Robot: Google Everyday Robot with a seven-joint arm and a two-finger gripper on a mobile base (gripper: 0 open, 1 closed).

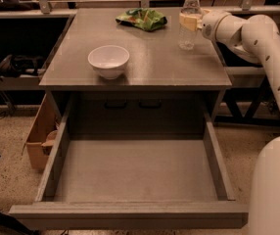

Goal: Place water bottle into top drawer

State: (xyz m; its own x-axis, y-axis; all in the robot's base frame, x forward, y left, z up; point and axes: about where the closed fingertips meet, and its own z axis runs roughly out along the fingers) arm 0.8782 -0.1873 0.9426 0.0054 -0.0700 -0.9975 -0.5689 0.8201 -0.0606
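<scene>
The water bottle, clear with a white cap, stands upright at the back right of the tabletop. My gripper reaches in from the right and is shut on the bottle at its label, with the white arm trailing off to the right. The bottle's base is at or just above the tabletop. The top drawer is pulled fully open below the tabletop, and its grey floor is bare.
A white bowl sits at the front left of the tabletop. A green snack bag lies at the back centre, left of the bottle. A cardboard box stands on the floor left of the drawer. The robot's white body fills the lower right.
</scene>
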